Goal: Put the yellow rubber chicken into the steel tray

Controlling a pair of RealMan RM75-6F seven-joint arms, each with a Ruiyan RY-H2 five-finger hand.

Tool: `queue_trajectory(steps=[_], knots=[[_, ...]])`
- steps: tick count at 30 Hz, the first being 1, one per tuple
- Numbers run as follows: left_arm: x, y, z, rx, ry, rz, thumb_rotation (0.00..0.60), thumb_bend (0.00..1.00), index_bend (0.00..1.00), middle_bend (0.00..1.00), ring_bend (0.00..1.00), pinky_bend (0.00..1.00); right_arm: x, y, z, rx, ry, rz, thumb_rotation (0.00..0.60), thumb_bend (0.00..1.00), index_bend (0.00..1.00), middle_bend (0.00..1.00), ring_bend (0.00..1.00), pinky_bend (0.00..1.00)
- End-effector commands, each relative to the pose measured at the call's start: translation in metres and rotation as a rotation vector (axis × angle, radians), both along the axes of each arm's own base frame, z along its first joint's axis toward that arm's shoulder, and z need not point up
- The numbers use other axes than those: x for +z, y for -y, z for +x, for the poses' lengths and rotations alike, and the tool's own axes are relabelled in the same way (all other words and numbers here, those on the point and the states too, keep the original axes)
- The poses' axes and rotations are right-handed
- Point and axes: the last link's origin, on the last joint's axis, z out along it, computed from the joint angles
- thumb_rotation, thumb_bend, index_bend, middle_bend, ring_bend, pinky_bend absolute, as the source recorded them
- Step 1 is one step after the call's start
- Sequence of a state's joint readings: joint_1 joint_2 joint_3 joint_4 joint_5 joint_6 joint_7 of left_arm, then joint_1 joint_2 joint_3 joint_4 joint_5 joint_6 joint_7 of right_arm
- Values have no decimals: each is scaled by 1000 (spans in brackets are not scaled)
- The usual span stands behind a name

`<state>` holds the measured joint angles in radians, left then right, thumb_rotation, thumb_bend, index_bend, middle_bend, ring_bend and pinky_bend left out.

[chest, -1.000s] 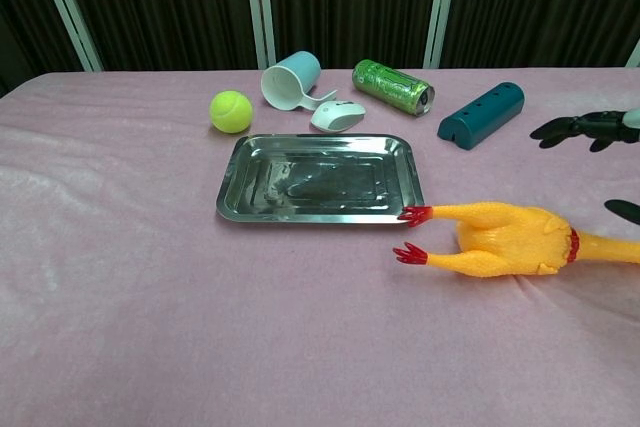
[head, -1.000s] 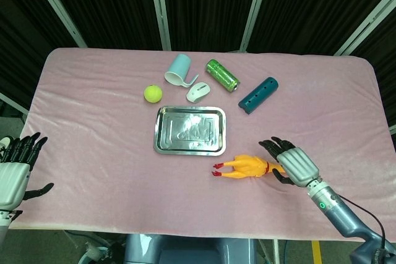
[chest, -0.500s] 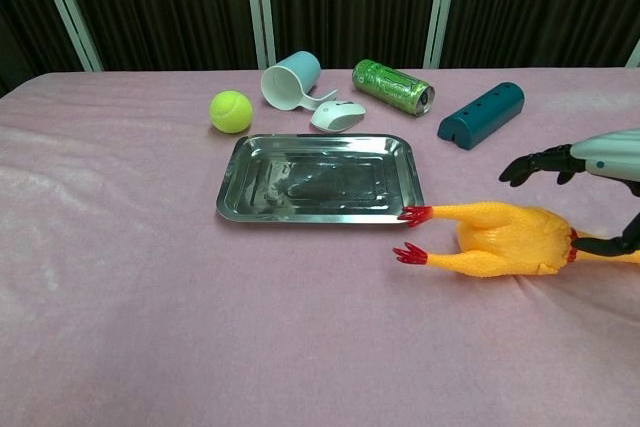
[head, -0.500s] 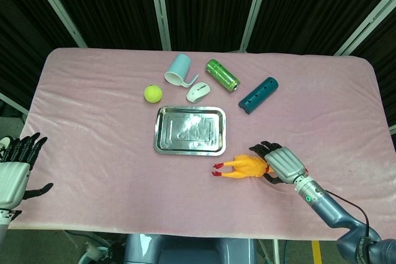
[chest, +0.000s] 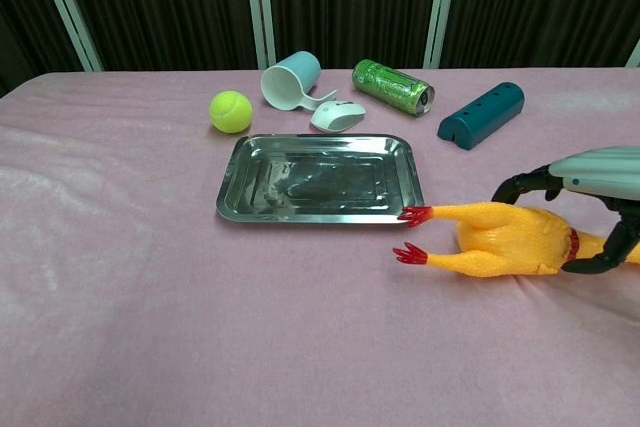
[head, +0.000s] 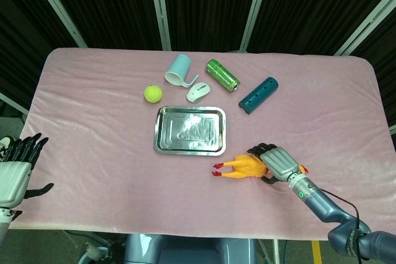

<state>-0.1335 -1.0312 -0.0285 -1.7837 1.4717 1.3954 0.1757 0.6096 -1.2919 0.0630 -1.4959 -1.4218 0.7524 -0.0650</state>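
- The right hand (head: 276,163) reaches in from the near right corner of the worktop (head: 93,134), its forearm slanting up toward the middle, back of the hand upward.
- Its fingers (chest: 522,185) arch over the far side of the yellow rubber chicken (chest: 500,239), and the thumb curls round the near side by the neck. The hand cups the chicken's body, but whether the grip has actually tightened cannot be told.
- The chicken lies flat on the pink cloth, red feet pointing toward the steel tray (head: 162,146). It is just beside the tray's near right corner, outside it.
- The left hand (head: 15,168) hangs off the near left edge of the worktop, fingers spread apart and holding nothing.
- The chest view shows the gap between the arched fingers and the chicken's back, and the thumb below. The head view hides the gap under the back of the hand.
- Only the head view shows the left hand and the right forearm.
- Behind the tray lie a tennis ball (head: 153,93), a tipped pale blue cup (head: 179,69), a white mouse (head: 198,91), a green can (head: 222,75) and a teal block (head: 258,95).
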Motion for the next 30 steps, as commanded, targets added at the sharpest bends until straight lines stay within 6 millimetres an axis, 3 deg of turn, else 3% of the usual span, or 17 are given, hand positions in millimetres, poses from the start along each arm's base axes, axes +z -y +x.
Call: queue_trajectory(steps=[1, 17, 30], knots=[[-1, -1, -1, 3, 0, -2, 600, 48, 0, 0, 0, 0, -2, 4, 0, -3, -8, 2, 600, 292, 180, 202, 154, 221], [-4, -4, -2, 9, 0, -13, 600, 48, 0, 0, 0, 0, -4, 15, -9, -47, -36, -3, 600, 292, 315, 296, 238, 278], [-4, -5, 3, -1, -4, -13, 600, 48, 0, 0, 0, 0, -2, 20, -22, -39, -90, -19, 600, 292, 356, 332, 276, 311]])
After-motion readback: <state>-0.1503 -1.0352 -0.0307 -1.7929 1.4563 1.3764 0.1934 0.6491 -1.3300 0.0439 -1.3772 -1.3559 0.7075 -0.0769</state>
